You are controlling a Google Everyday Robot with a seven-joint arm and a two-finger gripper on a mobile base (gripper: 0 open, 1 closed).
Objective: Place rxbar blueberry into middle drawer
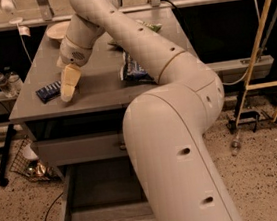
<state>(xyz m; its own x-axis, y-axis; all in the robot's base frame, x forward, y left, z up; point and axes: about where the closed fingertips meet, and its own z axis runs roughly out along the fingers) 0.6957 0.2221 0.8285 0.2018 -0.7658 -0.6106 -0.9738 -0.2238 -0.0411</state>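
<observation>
bar lying just beside gripper
the cream two-finger gripper (70,84) is pointing down at the grey tabletop (101,94), how far open i cannot tell; the flat dark-blue rxbar blueberry (49,91) is lying just camera-left, long axis running toward it.

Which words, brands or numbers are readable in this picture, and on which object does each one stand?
Nothing here reads clearly.
Small flat dark blue bar wrapper on the grey cabinet top: white marks, too blurred to read.
Larger dark blue bag: pale print, too blurred to read.
Gripper, close beside the bar wrapper: no lettering visible.
</observation>
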